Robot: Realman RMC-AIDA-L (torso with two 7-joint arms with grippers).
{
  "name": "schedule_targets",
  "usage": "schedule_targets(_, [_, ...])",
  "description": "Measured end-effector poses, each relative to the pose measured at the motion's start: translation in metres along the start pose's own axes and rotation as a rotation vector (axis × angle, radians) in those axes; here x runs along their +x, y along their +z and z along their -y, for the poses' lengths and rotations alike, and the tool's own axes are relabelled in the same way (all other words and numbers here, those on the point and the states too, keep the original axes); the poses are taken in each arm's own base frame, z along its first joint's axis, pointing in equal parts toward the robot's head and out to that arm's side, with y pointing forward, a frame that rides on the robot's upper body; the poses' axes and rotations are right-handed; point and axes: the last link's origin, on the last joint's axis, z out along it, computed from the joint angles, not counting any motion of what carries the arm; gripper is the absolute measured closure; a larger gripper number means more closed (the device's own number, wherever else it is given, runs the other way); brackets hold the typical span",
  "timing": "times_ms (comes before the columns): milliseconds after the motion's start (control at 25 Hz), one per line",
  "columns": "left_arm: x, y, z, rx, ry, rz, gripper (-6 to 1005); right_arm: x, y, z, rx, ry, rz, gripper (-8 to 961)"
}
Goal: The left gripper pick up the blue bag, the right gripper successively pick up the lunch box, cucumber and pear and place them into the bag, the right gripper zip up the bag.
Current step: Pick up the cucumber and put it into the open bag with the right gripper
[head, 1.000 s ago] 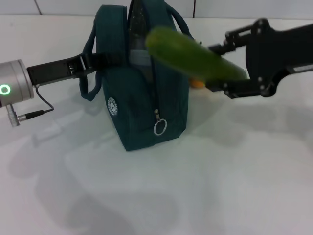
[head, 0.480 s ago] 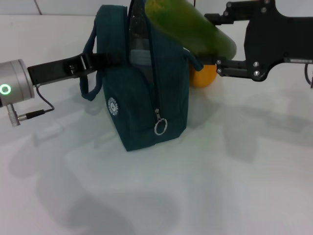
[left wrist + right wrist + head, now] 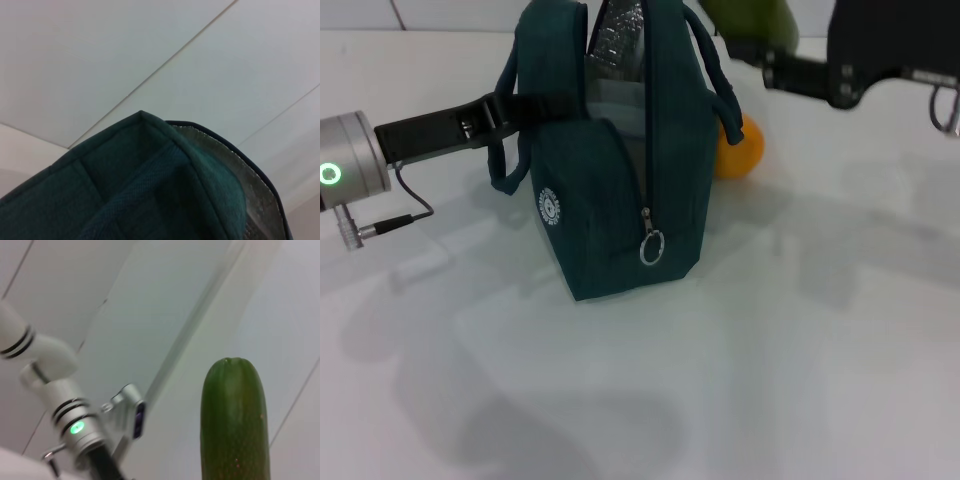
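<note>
The black two-fingered left gripper (image 3: 510, 108) is clamped on the near loop handle of the dark teal-blue fabric bag (image 3: 610, 190), which stands upright on the white table (image 3: 800, 350) with its top open. High at the far right, the black right gripper (image 3: 760, 45) grips the smooth dark green cucumber (image 3: 745, 20) – raised above the bag's right side – and the orange-yellow pear sits on the table just behind the bag

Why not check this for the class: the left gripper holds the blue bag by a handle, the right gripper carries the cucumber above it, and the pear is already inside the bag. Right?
One slip: the pear is not inside the blue bag. The head view shows it on the table behind the bag. The left gripper does hold a handle, and the right gripper carries the cucumber above.
</note>
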Motion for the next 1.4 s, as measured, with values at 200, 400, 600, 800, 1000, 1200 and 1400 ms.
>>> schedule_targets(200, [0.001,0.001,-0.001,-0.004,0.003,-0.002,964,0.004,0.012,0.012,0.043,0.05,0.074,404])
schedule_targets(400, [0.002,0.003,-0.002,-0.008,0.008,-0.001,964,0.011,0.038,0.03,0.091,0.145,0.174,404])
schedule_targets(600, [0.004,0.005,-0.002,-0.008,0.013,-0.003,964,0.02,0.067,0.035,0.082,0.232,0.207,404])
schedule_targets(800, [0.005,0.005,-0.002,-0.003,0.025,-0.007,964,0.028,0.081,0.028,0.045,0.289,0.201,399])
schedule_targets(1000, [0.001,0.006,0.0,-0.002,0.016,-0.009,964,0.034,0.081,0.022,0.055,0.374,0.224,390])
schedule_targets(1200, [-0.003,0.008,0.001,-0.006,0.015,-0.008,963,0.043,0.076,0.016,0.07,0.443,0.223,382])
schedule_targets(1400, [-0.002,0.006,0.002,-0.007,0.012,-0.022,963,0.055,0.071,0.009,0.08,0.519,0.203,373])
